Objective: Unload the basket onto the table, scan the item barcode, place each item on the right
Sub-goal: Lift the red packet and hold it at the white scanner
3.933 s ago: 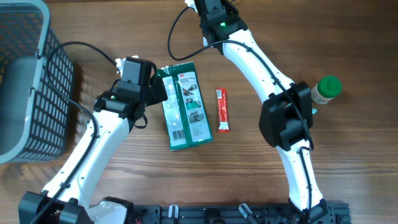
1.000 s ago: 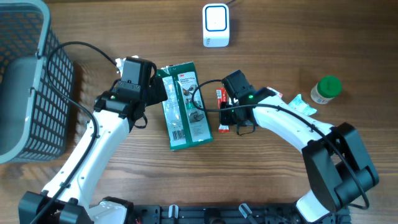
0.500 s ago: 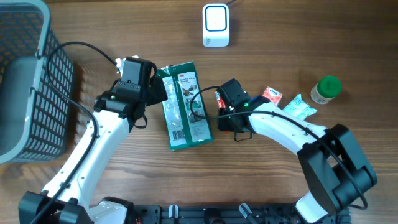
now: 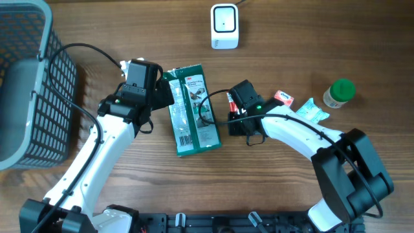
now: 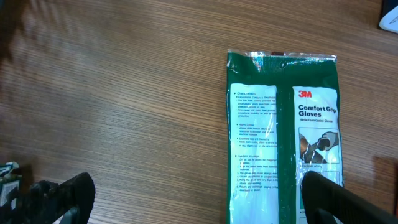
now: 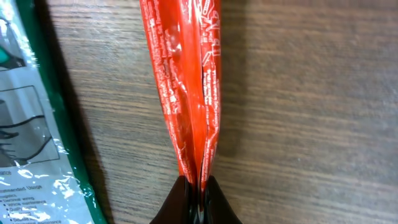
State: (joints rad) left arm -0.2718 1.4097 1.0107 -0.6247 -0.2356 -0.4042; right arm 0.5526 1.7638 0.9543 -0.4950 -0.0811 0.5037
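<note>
A brown wooden table point(image 4: 162, 194) carries everything, and both arms rise from its near edge.

The right arm bends out to the right at the elbow. Its forearm then runs low and leftward across the boards, with the wrist turned toward the far side. The right gripper point(image 6: 198, 186) is clenched on the near end of the red sachet point(image 6: 186, 74). The sachet lies flat on the wood, just beside the green glove packet point(image 4: 193, 116). Pinching it by one end probably leaves most of its printed face uncovered for reading. No barcode can be made out on it here.

The left arm slants up from the near left. The left gripper point(image 5: 193, 193) is spread wide and holds nothing, its fingers hovering over one long edge of the glove packet. It looks parked out of the way.

Farther off, the white scanner point(image 4: 224, 26) stands at the far edge, well apart from the sachet. A grey basket point(image 4: 26, 84) sits far left and a green-capped bottle point(image 4: 339, 92) to the right.
</note>
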